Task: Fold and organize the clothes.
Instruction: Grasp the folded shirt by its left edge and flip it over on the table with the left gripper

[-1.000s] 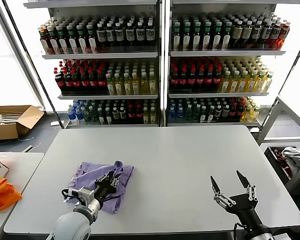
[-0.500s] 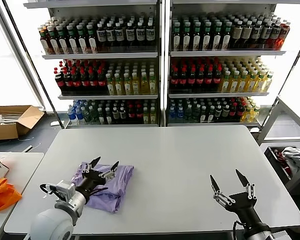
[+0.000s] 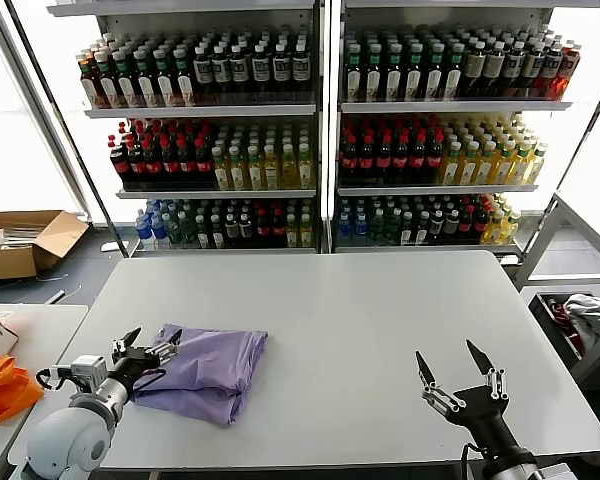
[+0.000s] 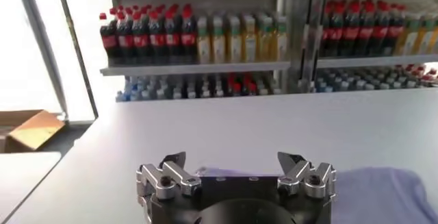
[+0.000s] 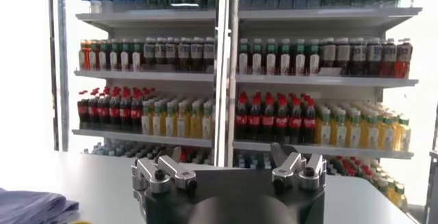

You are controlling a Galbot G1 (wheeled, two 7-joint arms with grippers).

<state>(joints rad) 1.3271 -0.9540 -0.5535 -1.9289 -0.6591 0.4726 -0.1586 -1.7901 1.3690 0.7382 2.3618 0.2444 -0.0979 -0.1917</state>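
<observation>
Lavender T-shirt (image 3: pixel 205 367) folded on table (image 3: pixel 360 320), left tool (image 3: pixel 148 342) open beside it

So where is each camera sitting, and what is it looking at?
Head view: up on the robot's head, looking down at the grey table, the folded lavender cotton T-shirt, open left gripper and open right gripper.
Left wrist view: behind the left gripper, facing drink shelves.
Right wrist view: behind the right gripper.
All show T-shirt and shelves.
</observation>
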